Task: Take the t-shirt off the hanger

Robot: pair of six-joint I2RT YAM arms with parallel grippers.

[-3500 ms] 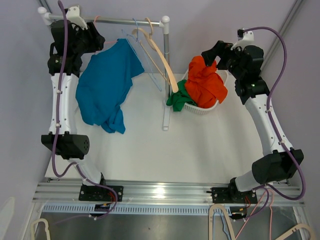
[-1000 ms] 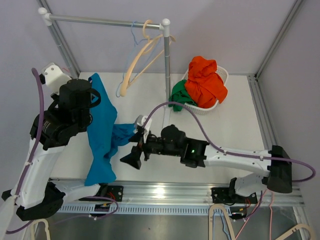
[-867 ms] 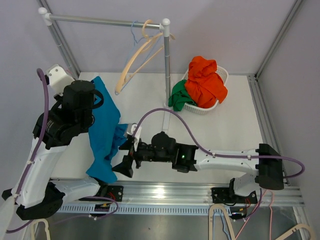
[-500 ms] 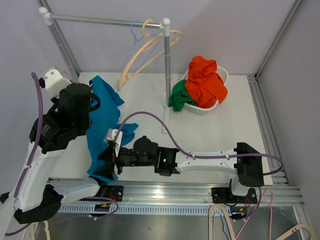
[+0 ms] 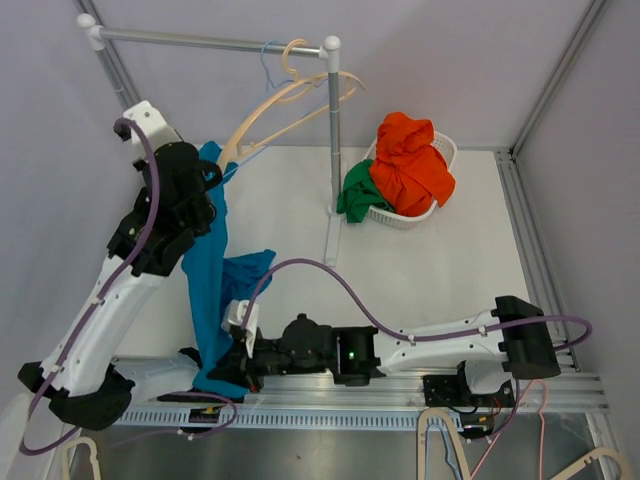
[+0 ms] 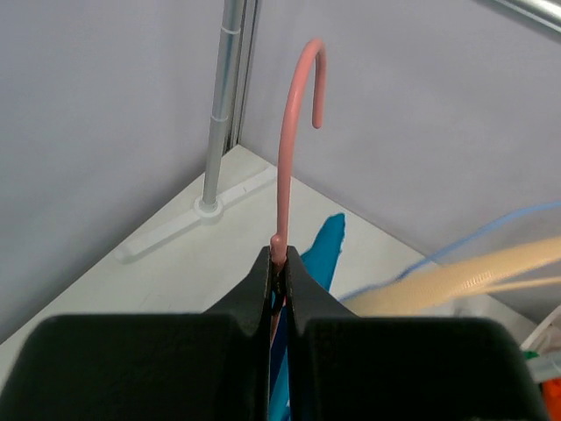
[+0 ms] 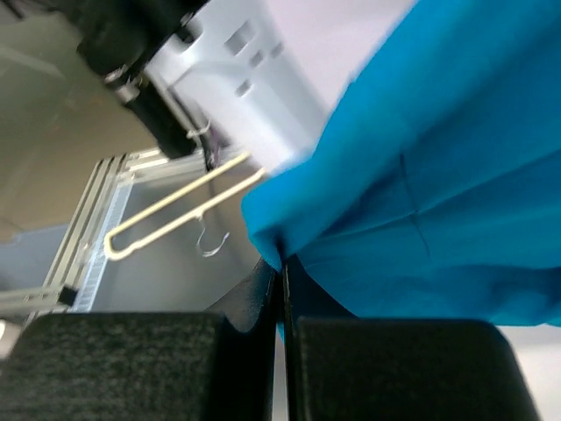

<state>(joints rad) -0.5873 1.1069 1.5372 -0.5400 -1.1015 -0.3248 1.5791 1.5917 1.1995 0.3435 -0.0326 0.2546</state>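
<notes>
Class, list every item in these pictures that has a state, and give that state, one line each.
left end effector: shut on pink hanger
pink hanger: off the rail, held upright by its neck
right end effector: shut on blue t-shirt
blue t-shirt: hanging from pink hanger, lower part pinched
beige hanger: hooked on rail, bare
basket: filled with clothes

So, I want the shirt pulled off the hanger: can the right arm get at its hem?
Probably yes: the right gripper is shut on the shirt near its hem, while the left gripper clamps the hanger.
</notes>
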